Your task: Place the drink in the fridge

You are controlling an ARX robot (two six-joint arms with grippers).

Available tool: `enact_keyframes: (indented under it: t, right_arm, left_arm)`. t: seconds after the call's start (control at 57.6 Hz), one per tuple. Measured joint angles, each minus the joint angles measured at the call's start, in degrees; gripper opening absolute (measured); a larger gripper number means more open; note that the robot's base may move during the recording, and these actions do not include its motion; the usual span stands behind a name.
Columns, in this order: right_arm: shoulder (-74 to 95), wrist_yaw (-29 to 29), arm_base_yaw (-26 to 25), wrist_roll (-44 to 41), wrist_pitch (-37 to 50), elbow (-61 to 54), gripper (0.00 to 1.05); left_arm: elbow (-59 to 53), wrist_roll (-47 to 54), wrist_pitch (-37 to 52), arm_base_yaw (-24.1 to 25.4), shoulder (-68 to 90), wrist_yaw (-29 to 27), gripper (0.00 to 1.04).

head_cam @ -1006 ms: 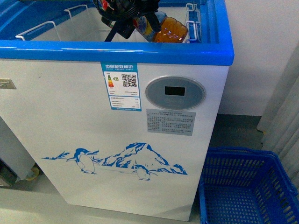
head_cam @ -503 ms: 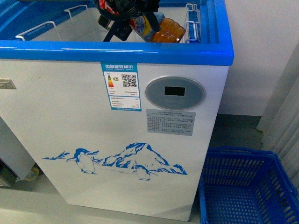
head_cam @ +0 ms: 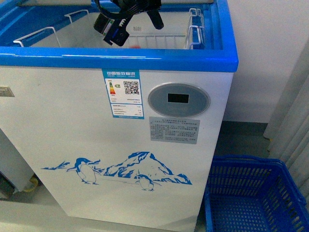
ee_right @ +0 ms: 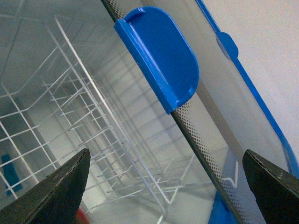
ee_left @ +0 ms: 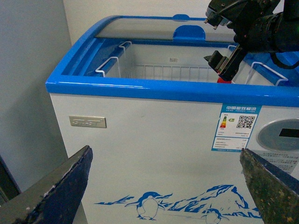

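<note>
The fridge (head_cam: 111, 145) is a white chest with a blue top rim, a penguin picture and an oval grey display, and it fills the front view. Its opening shows white wire baskets (ee_right: 93, 126). My right gripper (head_cam: 135, 26) hangs open over that opening, with nothing between its fingers. Of the drink only a small red spot (head_cam: 136, 47) shows inside, just behind the front rim and below that gripper; the same red spot (ee_left: 224, 80) appears in the left wrist view. My left gripper (ee_left: 163, 186) stands open before the fridge's front wall (ee_left: 154, 154).
A blue lattice basket (head_cam: 251, 198) sits on the floor right of the fridge. A sliding glass lid with a blue handle (ee_right: 161, 60) covers the far part of the top. A grey cabinet (ee_left: 28, 93) stands at the left, a curtain (head_cam: 294, 106) at the right.
The right gripper held the drink tilted over the opening; now it is open and the bottle is out of it, down inside the fridge. The gripper has risen slightly.
</note>
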Motion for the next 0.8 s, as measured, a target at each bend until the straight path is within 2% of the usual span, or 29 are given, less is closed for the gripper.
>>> enact_keyframes:
  t: [0.174,0.573,0.694,0.798]
  right_arm:
    - [0.0,1.4,0.0,2.1,1.9,0.6,0.97]
    - [-5.9,1.9,-1.8,14.6,0.3,-2.6,0.97]
    - [-11.8,1.5,-4.0,23.3,-0.2,-8.8,0.97]
    - [-17.2,0.7,-6.0,26.9,2.5,-15.8,0.97]
  left_arm:
    - [0.0,0.0,0.0,0.0,0.0,0.0,0.97]
    - [0.0,0.0,0.0,0.0,0.0,0.0,0.97]
    - [0.0,0.0,0.0,0.0,0.0,0.0,0.97]
    - [0.0,0.0,0.0,0.0,0.0,0.0,0.97]
